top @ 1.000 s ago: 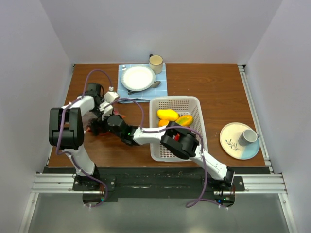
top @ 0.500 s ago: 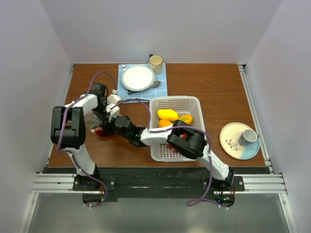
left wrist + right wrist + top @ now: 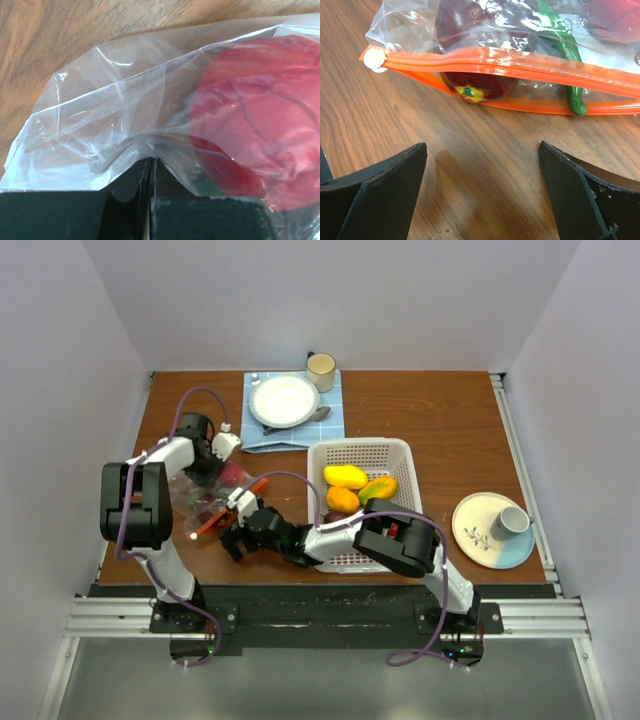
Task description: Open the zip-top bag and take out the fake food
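Wood table (image 3: 450, 430), white walls on three sides. White basket (image 3: 365, 452) sits mid-table toward the near edge, with fake food (image 3: 345, 476) in its far end: yellow, orange and green-orange pieces. Blue mat (image 3: 335, 428) at the far edge carries a white plate (image 3: 284, 400), with a cup (image 3: 321, 370) beside it. A second plate (image 3: 475, 530) sits at the right.

Zip-top bag (image 3: 205, 502) lies on the wood left of the basket, apart from it. The two tracks of its orange zip strip (image 3: 485, 56) stand apart, and the white slider (image 3: 374, 59) is at one end. Inside are a maroon pepper (image 3: 470, 25) with its tip showing in the gap, a green chili (image 3: 574, 97) crossing the strip, and a red piece (image 3: 255, 115) toward the far end.

My left gripper (image 3: 150, 167) has its jaws pressed together, pinching the bag's clear film. My right gripper (image 3: 481, 150) has its jaws spread wide and holds nothing. It sits low over bare wood just beside the zip strip, not touching it.
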You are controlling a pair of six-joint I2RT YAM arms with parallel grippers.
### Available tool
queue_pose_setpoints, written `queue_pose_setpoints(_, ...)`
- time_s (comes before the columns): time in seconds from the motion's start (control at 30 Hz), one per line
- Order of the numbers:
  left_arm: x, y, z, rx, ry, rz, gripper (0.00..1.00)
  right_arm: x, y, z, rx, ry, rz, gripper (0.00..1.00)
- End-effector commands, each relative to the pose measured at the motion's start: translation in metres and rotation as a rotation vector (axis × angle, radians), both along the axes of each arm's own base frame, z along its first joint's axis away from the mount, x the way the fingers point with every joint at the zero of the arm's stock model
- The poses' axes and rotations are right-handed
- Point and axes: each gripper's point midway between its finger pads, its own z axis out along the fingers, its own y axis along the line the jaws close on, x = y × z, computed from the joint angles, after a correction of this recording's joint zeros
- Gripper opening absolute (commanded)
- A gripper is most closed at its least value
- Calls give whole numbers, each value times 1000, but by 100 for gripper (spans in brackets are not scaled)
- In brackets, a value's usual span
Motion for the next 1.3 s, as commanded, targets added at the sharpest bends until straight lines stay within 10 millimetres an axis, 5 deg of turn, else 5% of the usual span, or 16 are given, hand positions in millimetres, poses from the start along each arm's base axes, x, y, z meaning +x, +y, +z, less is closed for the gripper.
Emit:
queue_pose_setpoints(0.0,-54,-5,-42,-53,214,28,0,2,9,6,-29,-25,10,99)
queue_pose_setpoints(0.33,-57,-9,-44,-69,231,16,0,25,43,42,36,-118,-14,96)
queue_pose_setpoints(0.73,-71,-10,-52,-74,262,-1,0,47,65,32,38,-132,-29,88)
queue_pose_setpoints(0.83,-74,-13,-53,-89,272,-7,0,55,64,32,47,-133,-51,79)
queue_pose_setpoints(1.07,-76,-10,-58,-73,282,-11,0,56,48,56,67,-167,-67,31)
queue_pose_setpoints(1.2,-68,-5,-58,-47,255,-5,0,46,29,65,45,-159,-59,26)
queue_pose_setpoints(1.27,-62,1,-57,-20,235,3,0,38,0,60,-14,-153,-71,25)
